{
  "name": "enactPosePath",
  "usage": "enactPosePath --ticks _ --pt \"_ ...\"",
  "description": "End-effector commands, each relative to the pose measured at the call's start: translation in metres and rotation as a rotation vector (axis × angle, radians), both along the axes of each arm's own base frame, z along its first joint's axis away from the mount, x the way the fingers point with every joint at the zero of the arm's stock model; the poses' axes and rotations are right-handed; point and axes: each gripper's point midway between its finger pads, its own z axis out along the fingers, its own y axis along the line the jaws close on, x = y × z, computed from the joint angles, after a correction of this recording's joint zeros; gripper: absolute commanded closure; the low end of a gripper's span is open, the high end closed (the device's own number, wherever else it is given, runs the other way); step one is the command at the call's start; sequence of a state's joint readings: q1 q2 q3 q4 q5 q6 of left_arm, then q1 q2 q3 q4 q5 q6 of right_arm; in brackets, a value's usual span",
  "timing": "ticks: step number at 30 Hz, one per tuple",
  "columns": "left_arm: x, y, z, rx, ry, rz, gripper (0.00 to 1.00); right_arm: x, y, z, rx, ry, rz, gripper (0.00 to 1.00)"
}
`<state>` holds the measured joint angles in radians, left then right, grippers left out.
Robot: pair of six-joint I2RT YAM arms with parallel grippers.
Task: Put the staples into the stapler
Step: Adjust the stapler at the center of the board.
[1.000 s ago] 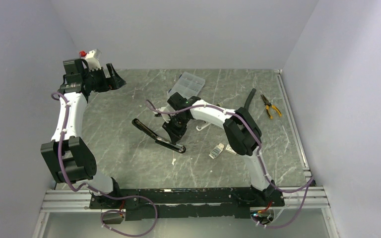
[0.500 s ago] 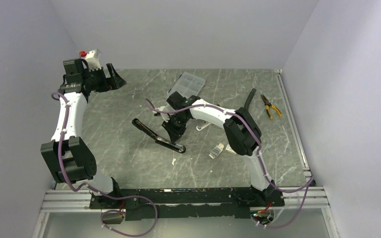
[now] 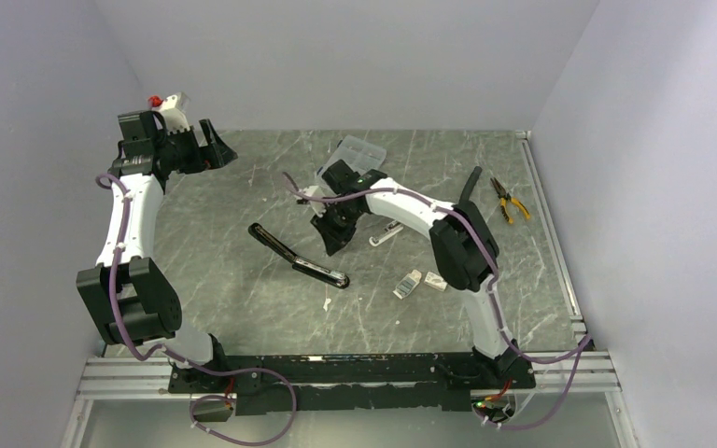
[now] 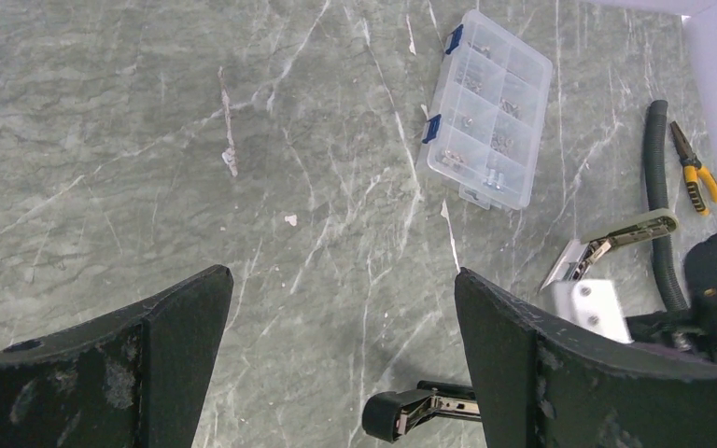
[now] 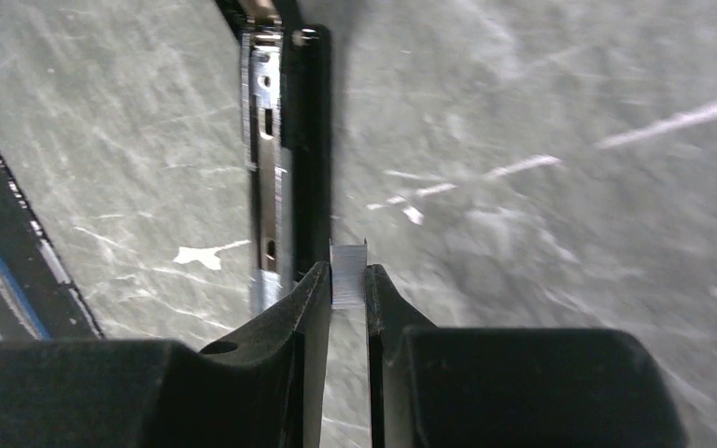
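**Staples pinched in your right hand, just beside the open stapler**

Your right hand is clamped on a short strip of staples. In the wrist view the stapler lies open just to the strip's left, its metal channel running straight away from the fingers, but the hand is moving away from it. Your left hand, fingers wide apart, hangs well off at the far left.

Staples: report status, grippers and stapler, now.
Right gripper shut on staple strip. Left gripper open, raised, holding nothing. Stapler lies open, strip close beside it, not yet loaded. Nothing between them.
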<state>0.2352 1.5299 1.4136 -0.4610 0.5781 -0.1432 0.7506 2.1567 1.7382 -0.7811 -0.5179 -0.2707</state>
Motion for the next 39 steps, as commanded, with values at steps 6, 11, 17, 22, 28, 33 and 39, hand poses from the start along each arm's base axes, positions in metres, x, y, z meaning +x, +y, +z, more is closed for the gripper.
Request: enactPosePath --ticks 6,11,17,22,28,33,39 --pt "0.002 0.001 0.015 0.009 -0.05 -0.007 0.06 0.076 -0.068 0.056 -0.058 -0.326 -0.123 0.87" --pt "0.002 0.0 0.018 0.012 -0.067 -0.021 0.06 0.108 -0.114 0.05 -0.164 -0.401 -0.126 0.86" --pt "0.002 -0.002 0.018 0.008 -0.073 -0.03 0.06 0.13 -0.148 0.026 -0.254 -0.401 -0.108 0.86" --pt "0.002 -0.005 0.014 -0.01 -0.06 -0.046 0.06 0.144 -0.154 0.013 -0.29 -0.405 -0.108 0.86" --pt "0.003 -0.007 0.014 -0.019 -0.061 -0.055 0.06 0.148 -0.157 -0.005 -0.329 -0.375 -0.091 0.87" --pt "0.003 -0.008 0.013 -0.026 -0.058 -0.061 0.06 0.142 -0.162 -0.012 -0.357 -0.353 -0.084 0.87" --pt "0.004 -0.01 0.015 -0.039 -0.064 -0.069 0.06 0.132 -0.169 -0.017 -0.403 -0.34 -0.088 0.88"
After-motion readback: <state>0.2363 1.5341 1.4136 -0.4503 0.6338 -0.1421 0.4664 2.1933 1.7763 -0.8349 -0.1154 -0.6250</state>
